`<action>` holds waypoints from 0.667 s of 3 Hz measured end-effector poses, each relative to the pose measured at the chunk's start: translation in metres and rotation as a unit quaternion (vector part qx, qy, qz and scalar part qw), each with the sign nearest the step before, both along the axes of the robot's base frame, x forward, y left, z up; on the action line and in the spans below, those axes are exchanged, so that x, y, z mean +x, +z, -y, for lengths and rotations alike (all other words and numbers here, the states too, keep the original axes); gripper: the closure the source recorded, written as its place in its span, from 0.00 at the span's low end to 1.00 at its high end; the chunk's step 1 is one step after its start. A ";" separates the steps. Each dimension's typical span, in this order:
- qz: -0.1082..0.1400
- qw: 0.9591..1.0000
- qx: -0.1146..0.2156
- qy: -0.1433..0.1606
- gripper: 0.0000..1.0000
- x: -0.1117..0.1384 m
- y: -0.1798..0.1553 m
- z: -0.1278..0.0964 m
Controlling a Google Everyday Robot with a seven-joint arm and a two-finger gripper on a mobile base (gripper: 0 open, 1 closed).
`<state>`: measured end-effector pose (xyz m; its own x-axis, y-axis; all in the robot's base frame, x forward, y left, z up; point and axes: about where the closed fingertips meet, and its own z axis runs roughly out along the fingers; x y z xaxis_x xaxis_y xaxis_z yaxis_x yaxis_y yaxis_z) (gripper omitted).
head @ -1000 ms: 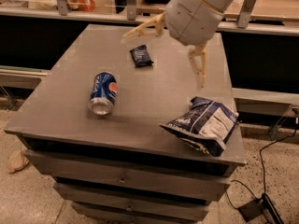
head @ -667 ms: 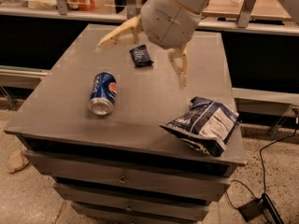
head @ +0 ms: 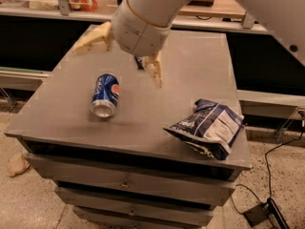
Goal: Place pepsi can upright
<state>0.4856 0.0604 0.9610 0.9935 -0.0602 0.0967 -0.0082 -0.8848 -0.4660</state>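
The pepsi can [head: 105, 95] lies on its side on the grey table top [head: 62, 109], left of the middle, its silver end toward the front edge. My gripper [head: 121, 58] hangs open above the table, just behind and to the right of the can. One tan finger [head: 93, 36] points left and the other finger [head: 155, 70] points down. It holds nothing and does not touch the can.
A blue-and-white crinkled chip bag [head: 208, 126] lies near the front right corner. A small dark snack packet [head: 139, 62] is mostly hidden behind my gripper. Shelving with bags runs along the back. A cable and pedal [head: 264, 213] lie on the floor at right.
My gripper and arm have moved left and toward the front, from above the table's back right to just behind the can. The can and the chip bag have stayed put.
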 end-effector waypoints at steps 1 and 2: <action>0.040 0.999 0.007 -0.004 0.00 0.025 0.007 -0.024; 0.064 0.998 -0.010 0.001 0.00 0.048 0.005 -0.044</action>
<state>0.5332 0.1046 0.9661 0.9731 -0.0552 0.2237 0.0518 -0.8936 -0.4458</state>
